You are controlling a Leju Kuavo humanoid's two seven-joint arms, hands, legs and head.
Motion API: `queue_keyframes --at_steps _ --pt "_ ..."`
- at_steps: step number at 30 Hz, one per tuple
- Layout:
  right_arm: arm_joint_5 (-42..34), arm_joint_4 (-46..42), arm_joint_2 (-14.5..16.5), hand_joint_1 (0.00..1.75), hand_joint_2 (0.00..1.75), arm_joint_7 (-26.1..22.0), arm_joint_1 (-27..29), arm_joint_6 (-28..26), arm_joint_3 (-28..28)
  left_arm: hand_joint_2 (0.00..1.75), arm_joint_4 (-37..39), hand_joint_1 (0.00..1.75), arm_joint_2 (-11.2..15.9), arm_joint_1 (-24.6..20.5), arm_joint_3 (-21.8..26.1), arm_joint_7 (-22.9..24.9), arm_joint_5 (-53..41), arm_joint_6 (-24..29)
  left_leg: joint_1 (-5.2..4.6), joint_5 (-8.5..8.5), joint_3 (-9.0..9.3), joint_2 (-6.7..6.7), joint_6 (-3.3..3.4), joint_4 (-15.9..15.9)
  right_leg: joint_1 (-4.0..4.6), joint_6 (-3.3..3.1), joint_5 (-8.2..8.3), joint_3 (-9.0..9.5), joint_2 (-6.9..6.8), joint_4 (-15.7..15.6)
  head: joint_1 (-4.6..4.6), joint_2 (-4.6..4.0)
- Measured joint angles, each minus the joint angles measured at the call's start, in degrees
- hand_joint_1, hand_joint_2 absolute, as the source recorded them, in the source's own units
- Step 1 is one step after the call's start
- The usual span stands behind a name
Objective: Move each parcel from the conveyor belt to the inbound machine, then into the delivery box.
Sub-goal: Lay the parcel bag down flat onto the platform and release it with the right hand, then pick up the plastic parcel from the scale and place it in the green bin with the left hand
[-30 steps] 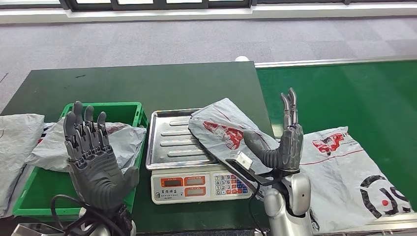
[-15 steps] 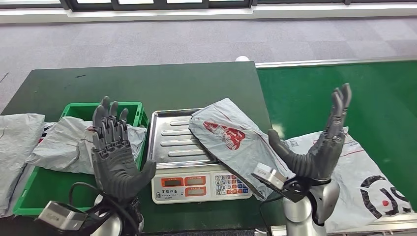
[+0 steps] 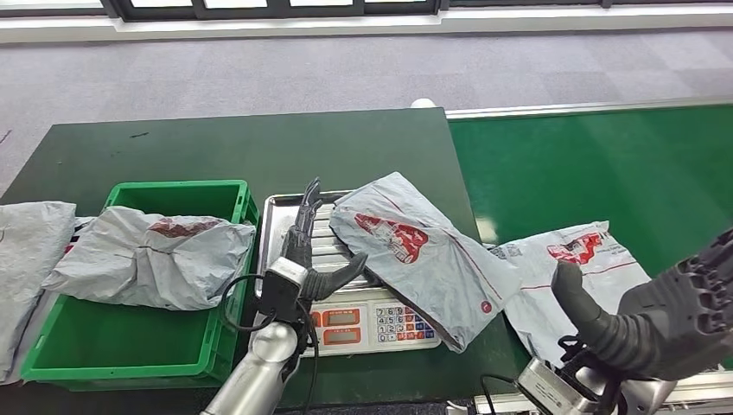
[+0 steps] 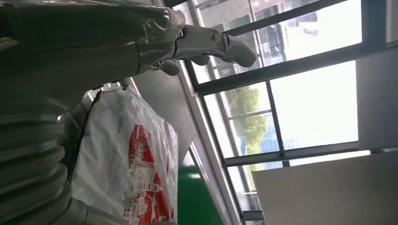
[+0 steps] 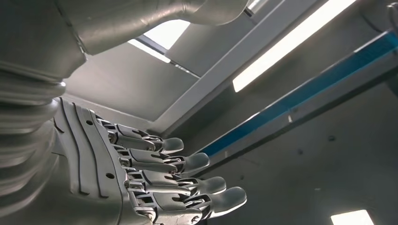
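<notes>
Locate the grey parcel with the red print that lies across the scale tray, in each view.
Head view: parcel at centre, draped over the tray's right side, beside the left hand.
Left wrist view: parcel low in the picture, next to the hand's grey cover.
Right wrist view: not in it.
Shared landmark: the parcel's red print.

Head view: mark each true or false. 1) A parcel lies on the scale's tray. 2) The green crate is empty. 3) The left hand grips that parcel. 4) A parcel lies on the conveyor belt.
1) True: a grey parcel lies partly on the scale tray.
2) False: the green crate holds a grey bag.
3) False: the left hand is beside it, holding nothing.
4) True: another parcel lies on the conveyor belt.
</notes>
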Motion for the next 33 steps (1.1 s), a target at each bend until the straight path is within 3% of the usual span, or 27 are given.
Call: queue_keyframes --at_steps 5,10,17,28,32,33 --pt "2.0 0.0 0.0 0.00 1.75 2.2 0.0 0.0 1.4 1.75 8.9 0.00 -1.7 -4.6 -0.6 0.1 2.6 0.9 0.00 0.00 -0.01 -0.01 0.00 0.0 0.05 0.00 0.00 0.01 -0.01 0.0 0.01 0.00" --pt "-0.1 0.5 0.0 0.00 1.75 -0.7 0.3 0.0 2.0 1.75 14.2 0.00 -2.6 -8.0 -2.8 4.2 3.8 3.7 0.00 0.00 -0.02 -0.07 0.00 0.0 0.05 0.01 -0.01 0.01 -0.03 0.0 0.01 0.00" --pt "-2.2 3.1 -0.1 0.00 1.75 -0.9 0.1 0.1 3.5 1.75 19.8 0.00 -2.7 -12.7 -16.5 17.7 6.3 11.8 -0.03 0.00 -0.03 -0.05 0.01 0.0 0.07 0.01 0.00 0.02 -0.03 0.0 0.01 0.00" --pt "-2.2 7.1 -0.2 0.00 1.75 -0.9 -0.6 0.1 5.5 1.75 27.7 0.00 -2.7 -16.2 -29.9 28.4 3.8 18.3 -0.03 0.00 -0.03 -0.07 0.01 0.0 0.09 0.01 -0.01 0.03 -0.03 0.0 0.02 0.00" --pt "-2.2 8.1 -0.2 0.00 1.75 -0.8 -0.7 0.1 5.7 1.75 29.6 1.75 -2.7 -16.9 -32.4 29.1 3.1 18.2 -0.03 0.00 -0.04 -0.08 0.01 0.0 0.09 0.01 -0.01 0.04 -0.04 0.0 0.02 0.00" --pt "-2.1 8.3 -0.2 0.00 1.75 -0.7 -0.7 0.1 5.9 1.75 30.0 1.75 -2.7 -17.1 -32.8 29.1 2.9 17.7 -0.03 0.00 -0.04 -0.08 0.01 0.0 0.09 0.01 -0.01 0.04 -0.04 0.0 0.01 0.00"
